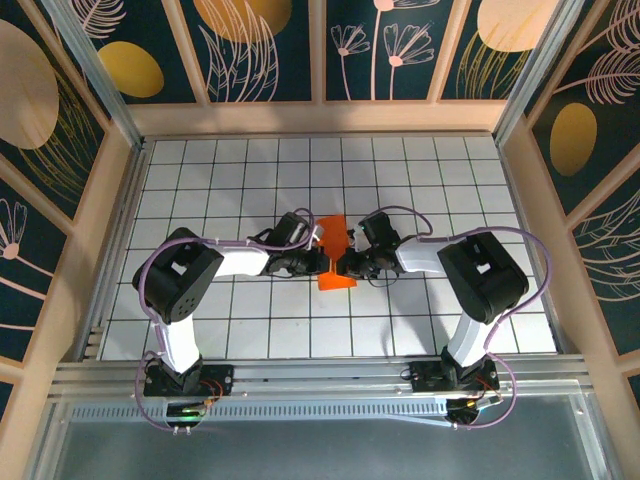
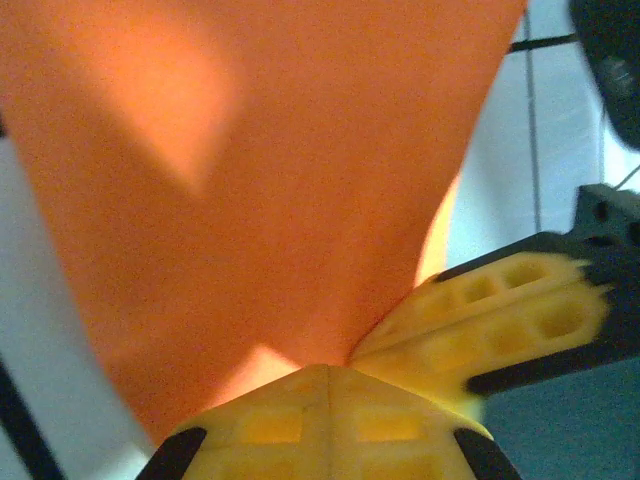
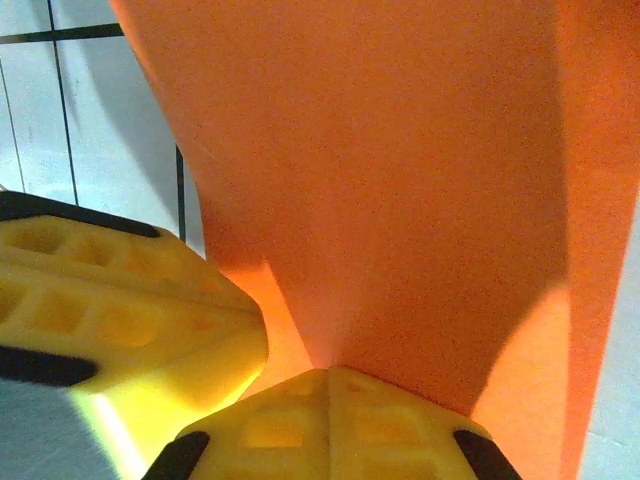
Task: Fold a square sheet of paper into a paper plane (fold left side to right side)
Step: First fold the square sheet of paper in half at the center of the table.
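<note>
**Both grippers pinch the orange paper [image 1: 336,278]**

We see the left gripper [image 2: 328,372] and the right gripper [image 3: 328,372] clenched on the middle of the paper, their yellow fingers [image 2: 500,310] facing each other. The paper sits mid-table between the two arms, over the white gridded table [image 1: 250,320]

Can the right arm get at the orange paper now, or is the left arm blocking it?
Looks like yes: the right gripper is shut on the orange paper, close beside the left gripper, which pinches the same sheet without blocking it.
</note>
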Robot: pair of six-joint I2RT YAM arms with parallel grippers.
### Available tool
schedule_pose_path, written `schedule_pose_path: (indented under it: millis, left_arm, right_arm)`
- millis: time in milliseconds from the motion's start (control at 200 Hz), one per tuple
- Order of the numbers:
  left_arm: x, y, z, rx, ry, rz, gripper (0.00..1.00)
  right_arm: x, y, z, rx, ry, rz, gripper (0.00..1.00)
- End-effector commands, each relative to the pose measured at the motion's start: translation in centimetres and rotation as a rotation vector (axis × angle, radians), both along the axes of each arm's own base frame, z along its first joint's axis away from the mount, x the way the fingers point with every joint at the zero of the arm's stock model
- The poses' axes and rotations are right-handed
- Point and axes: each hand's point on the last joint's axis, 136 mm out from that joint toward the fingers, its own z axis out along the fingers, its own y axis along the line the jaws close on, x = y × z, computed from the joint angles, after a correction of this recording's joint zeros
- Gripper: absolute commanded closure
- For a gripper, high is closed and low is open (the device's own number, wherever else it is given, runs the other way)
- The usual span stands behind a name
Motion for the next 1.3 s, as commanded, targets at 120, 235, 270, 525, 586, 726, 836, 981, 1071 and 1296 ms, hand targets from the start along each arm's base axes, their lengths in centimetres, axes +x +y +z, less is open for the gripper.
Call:
schedule_pose_path:
  millis: [120, 235, 270, 525, 586, 726, 836, 981, 1071, 1296]
  left_arm:
    - [2.5, -0.1, 0.6, -0.045, -0.012, 0.010, 1.00]
    - [3.8, -0.4, 0.7, -0.054, -0.034, 0.009, 1.00]
    - [4.0, -0.5, 0.6, -0.055, -0.037, 0.007, 1.00]
    - [5.3, 0.3, -0.4, -0.019, -0.056, 0.031, 1.00]
    - [5.4, 0.7, -0.9, -0.004, -0.053, 0.039, 1.00]
    - [5.6, 1.5, -1.6, 0.025, -0.059, 0.057, 1.00]
    - [5.8, 2.0, -2.3, 0.041, -0.061, 0.071, 1.00]
    - [6.2, 2.7, -2.8, 0.066, -0.066, 0.097, 1.00]
    - [6.8, 3.3, -2.8, 0.077, -0.076, 0.120, 1.00]
    - [9.1, 4.7, -2.8, 0.091, -0.095, 0.170, 1.00]
  right_arm:
    - [-1.2, -2.8, -3.9, -0.160, 0.053, -0.016, 1.00]
    - [-1.3, -3.0, -4.2, -0.174, 0.057, -0.012, 1.00]
    - [-1.4, -3.1, -4.4, -0.180, 0.058, -0.012, 1.00]
    - [-1.5, -3.7, -4.9, -0.214, 0.058, -0.011, 1.00]
    - [-1.6, -3.9, -4.9, -0.223, 0.061, -0.011, 1.00]
    - [-1.7, -4.4, -5.3, -0.251, 0.064, -0.008, 1.00]
    - [-1.8, -4.7, -5.5, -0.267, 0.064, -0.007, 1.00]
    - [-1.9, -4.9, -5.7, -0.277, 0.069, -0.007, 1.00]
    - [-2.1, -5.1, -5.9, -0.286, 0.072, -0.007, 1.00]
    - [-2.1, -5.2, -6.0, -0.288, 0.071, -0.006, 1.00]
